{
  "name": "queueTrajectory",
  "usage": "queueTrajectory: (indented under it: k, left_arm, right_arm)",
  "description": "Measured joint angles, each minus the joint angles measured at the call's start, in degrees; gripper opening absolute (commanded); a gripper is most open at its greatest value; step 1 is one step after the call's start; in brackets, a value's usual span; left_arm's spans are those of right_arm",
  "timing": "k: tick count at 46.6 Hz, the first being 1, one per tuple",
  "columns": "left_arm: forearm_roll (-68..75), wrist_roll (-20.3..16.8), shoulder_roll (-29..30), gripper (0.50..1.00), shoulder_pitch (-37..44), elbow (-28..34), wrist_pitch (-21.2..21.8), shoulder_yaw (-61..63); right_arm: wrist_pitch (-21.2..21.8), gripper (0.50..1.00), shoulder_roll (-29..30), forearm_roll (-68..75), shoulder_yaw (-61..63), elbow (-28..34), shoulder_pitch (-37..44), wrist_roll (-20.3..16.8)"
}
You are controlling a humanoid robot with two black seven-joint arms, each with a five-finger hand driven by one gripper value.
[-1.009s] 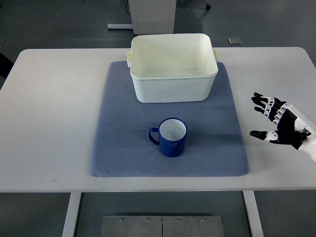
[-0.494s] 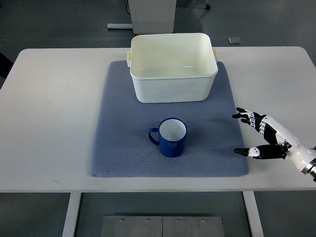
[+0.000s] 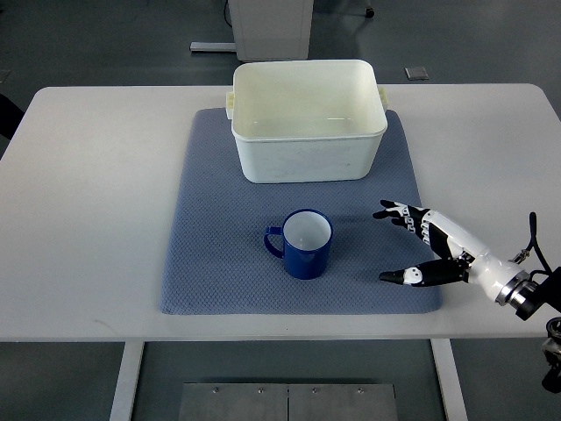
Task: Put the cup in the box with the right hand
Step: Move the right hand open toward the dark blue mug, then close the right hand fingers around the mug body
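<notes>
A blue cup with a white inside stands upright on the blue-grey mat, its handle to the left. A white box stands open and empty at the far side of the mat. My right hand comes in from the right, over the mat's right part, a short way right of the cup. Its fingers and thumb are spread open toward the cup and hold nothing. The left arm does not show.
The mat lies on a white table. The table's front edge runs just below the mat. A white cabinet base stands on the floor behind the table.
My right hand has moved left from the bare table onto the mat, closer to the cup, and stays open. Cup and box have not moved.
</notes>
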Motion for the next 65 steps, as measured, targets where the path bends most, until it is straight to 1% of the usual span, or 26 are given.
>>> queueTrajectory:
  k: [17, 31, 35, 65]
  left_arm:
    - [0.0, 0.0, 0.0, 1.0, 0.0, 0.0, 0.0, 0.0]
    - [0.0, 0.0, 0.0, 1.0, 0.0, 0.0, 0.0, 0.0]
    - [0.0, 0.0, 0.0, 1.0, 0.0, 0.0, 0.0, 0.0]
    - [0.0, 0.0, 0.0, 1.0, 0.0, 0.0, 0.0, 0.0]
  right_arm:
    - [-1.1, 1.0, 4.0, 0.1, -0.6, -0.8, 2.8, -2.4]
    - [-6.4, 1.0, 8.1, 0.5, -7.3, -1.6, 7.0, -3.0]
    - [-7.2, 1.0, 9.2, 0.7, -8.3, -2.0, 7.9, -3.2]
    - [-8.0, 1.0, 14.9, 1.7, -8.4, -4.4, 10.0, -6.2]
